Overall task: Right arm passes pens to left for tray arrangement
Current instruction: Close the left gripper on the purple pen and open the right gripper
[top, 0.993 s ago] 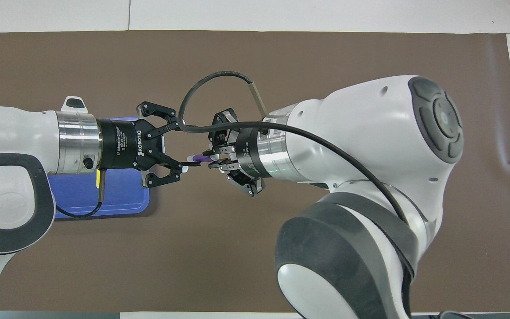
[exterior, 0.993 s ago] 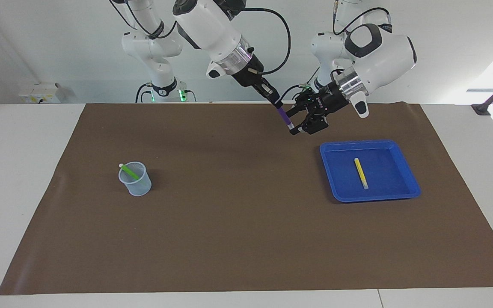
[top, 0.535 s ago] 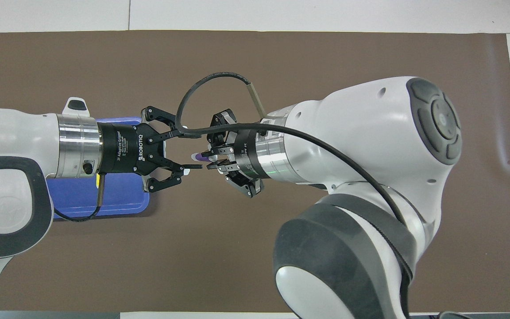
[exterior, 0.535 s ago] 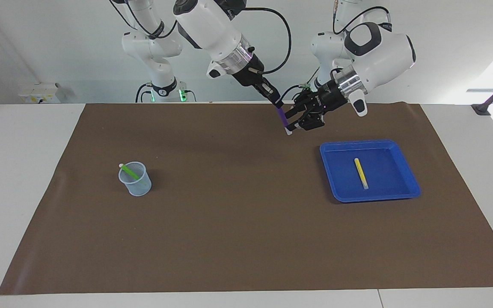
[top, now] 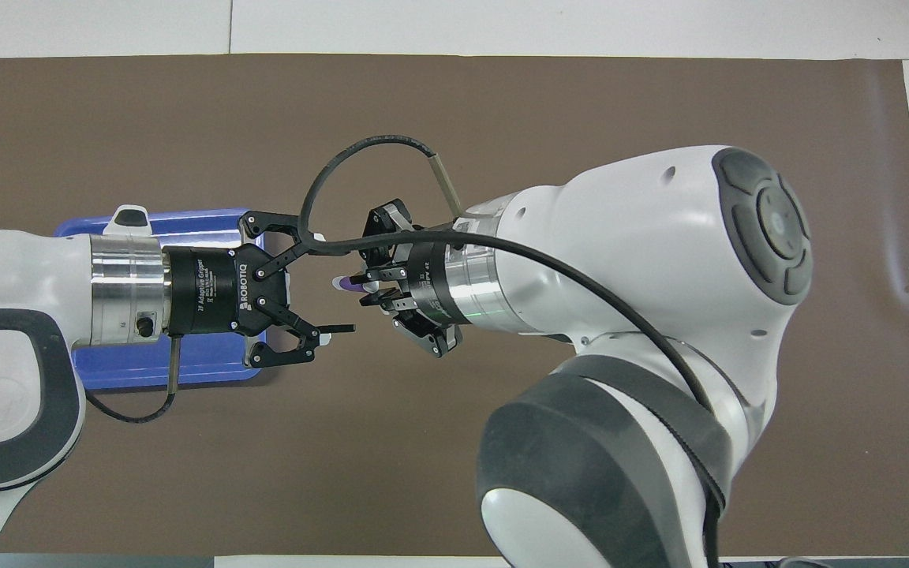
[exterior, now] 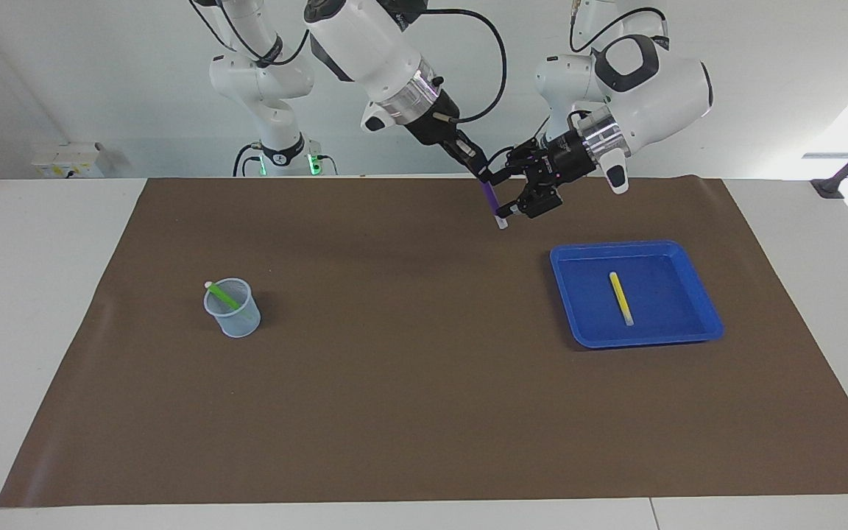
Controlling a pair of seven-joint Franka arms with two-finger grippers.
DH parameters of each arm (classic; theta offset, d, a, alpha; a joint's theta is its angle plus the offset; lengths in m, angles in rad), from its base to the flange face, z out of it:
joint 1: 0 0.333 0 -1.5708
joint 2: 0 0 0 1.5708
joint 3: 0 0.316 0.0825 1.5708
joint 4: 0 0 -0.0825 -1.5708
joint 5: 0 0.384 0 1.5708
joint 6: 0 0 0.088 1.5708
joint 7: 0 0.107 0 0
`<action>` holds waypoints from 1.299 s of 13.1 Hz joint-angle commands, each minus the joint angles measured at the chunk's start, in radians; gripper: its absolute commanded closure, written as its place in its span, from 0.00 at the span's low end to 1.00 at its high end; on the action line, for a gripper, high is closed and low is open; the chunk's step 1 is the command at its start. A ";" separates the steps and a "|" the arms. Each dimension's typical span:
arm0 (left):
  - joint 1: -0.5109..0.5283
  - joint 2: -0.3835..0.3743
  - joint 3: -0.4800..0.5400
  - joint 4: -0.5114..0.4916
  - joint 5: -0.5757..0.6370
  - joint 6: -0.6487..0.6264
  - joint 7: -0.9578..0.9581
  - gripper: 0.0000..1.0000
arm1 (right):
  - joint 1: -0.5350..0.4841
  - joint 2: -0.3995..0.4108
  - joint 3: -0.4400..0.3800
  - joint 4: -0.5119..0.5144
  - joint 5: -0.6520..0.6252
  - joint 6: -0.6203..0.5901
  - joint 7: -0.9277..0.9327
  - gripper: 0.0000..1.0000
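Observation:
My right gripper (exterior: 481, 177) (top: 361, 285) is shut on the upper end of the purple pen (exterior: 492, 202) (top: 346, 282), which hangs slanted above the mat, whitish end down. My left gripper (exterior: 505, 196) (top: 330, 284) is open, with its fingers spread on either side of the pen's lower end and not closed on it. Both are in the air beside the blue tray (exterior: 580, 335) (top: 194, 372). The yellow pen (exterior: 621, 298) lies in the tray. At the right arm's end of the mat, the green pen (exterior: 221, 295) leans in a translucent cup (exterior: 235, 318).
A brown mat (exterior: 409, 383) covers most of the white table. In the overhead view the right arm's body hides the cup, and the left arm covers part of the tray. A black cable (top: 320, 189) loops over the two grippers.
My left gripper has spread its fingers wider and now brackets the pen's lower end. The right gripper has shifted slightly toward the left arm's end, still gripping the purple pen.

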 commanded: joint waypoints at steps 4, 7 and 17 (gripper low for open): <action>0.021 -0.060 0.003 -0.103 -0.114 0.063 0.037 0.17 | -0.005 0.010 0.023 0.009 0.001 0.016 -0.006 1.00; 0.016 -0.058 0.003 -0.106 -0.139 0.063 0.083 0.18 | -0.005 0.010 0.026 0.006 0.001 0.028 -0.004 1.00; -0.015 -0.055 0.002 -0.106 -0.183 0.111 0.160 0.31 | -0.003 0.010 0.040 0.005 -0.001 0.037 -0.006 1.00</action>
